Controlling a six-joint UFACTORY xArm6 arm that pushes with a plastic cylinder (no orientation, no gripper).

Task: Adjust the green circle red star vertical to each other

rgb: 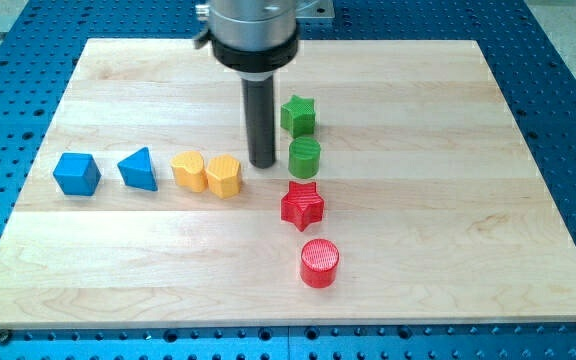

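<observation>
The green circle (pixel 305 157) sits near the board's middle. The red star (pixel 302 205) lies directly below it in the view, a small gap between them. My tip (pixel 262 164) rests on the board just left of the green circle, close to it but apart, and above-left of the red star. The rod rises to the arm's dark collar at the view's top.
A green star (pixel 298 115) lies just above the green circle. A red circle (pixel 319 263) lies below the red star. To the left stand a yellow hexagon (pixel 224 176), a yellow heart-like block (pixel 189 170), a blue triangle (pixel 138 169) and a blue cube (pixel 76 174). The wooden board (pixel 448 250) sits on a blue perforated table.
</observation>
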